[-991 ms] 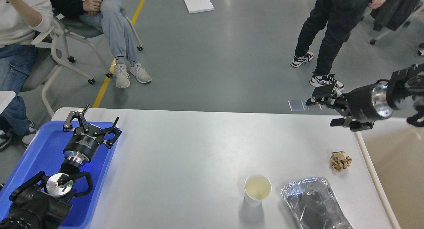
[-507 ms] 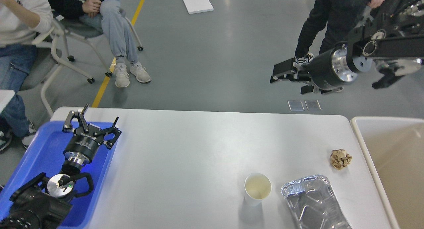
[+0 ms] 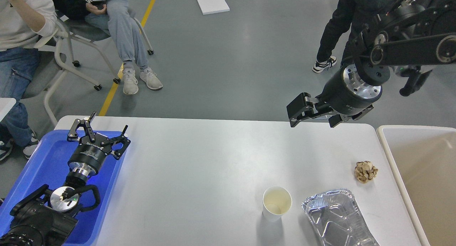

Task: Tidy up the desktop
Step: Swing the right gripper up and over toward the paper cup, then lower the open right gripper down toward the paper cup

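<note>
The white desktop (image 3: 199, 174) carries a white paper cup (image 3: 277, 202), a crumpled foil tray (image 3: 336, 217) at the front right, and a brown crumpled paper ball (image 3: 366, 171) near the right edge. My right gripper (image 3: 313, 120) is open and empty, hanging above the far right edge of the desktop, well behind the paper ball. My left gripper (image 3: 103, 127) is open and empty over the far end of the blue tray (image 3: 39, 160) on the left.
A beige bin (image 3: 424, 174) stands against the desktop's right edge. Seated people with wheeled chairs (image 3: 71, 61) are beyond the far left corner. A person (image 3: 342, 36) stands beyond the far right corner.
My right arm has swung up from above the bin and to the left, to above the desktop's far right edge. The left arm and the objects have not moved.
</note>
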